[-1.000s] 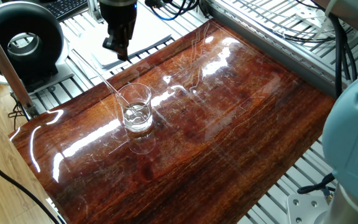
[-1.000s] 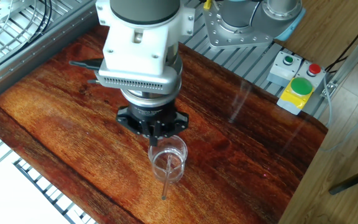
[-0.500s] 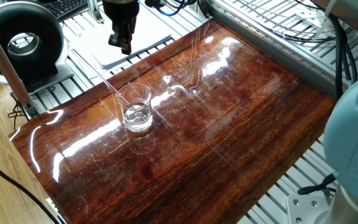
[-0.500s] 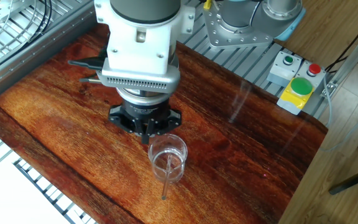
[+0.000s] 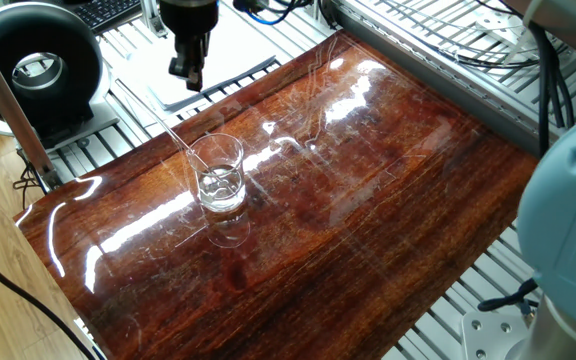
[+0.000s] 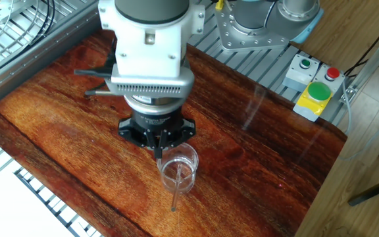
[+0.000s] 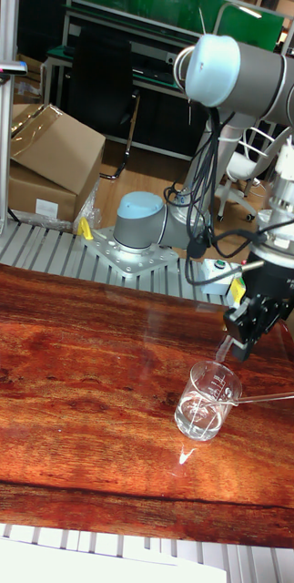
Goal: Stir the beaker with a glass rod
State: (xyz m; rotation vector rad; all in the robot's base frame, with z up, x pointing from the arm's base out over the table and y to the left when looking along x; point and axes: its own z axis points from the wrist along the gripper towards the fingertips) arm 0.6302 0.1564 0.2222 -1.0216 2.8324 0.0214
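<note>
In the beaker (image 5: 219, 178) the rod (image 5: 176, 137) is left leaning on the rim; the fingers (image 5: 187, 73), raised behind it, are pressed together, empty.

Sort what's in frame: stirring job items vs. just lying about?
Job:
- beaker
- glass rod, leaning in the beaker
- gripper

Lying about:
- button box
- cardboard boxes
- black round unit
</note>
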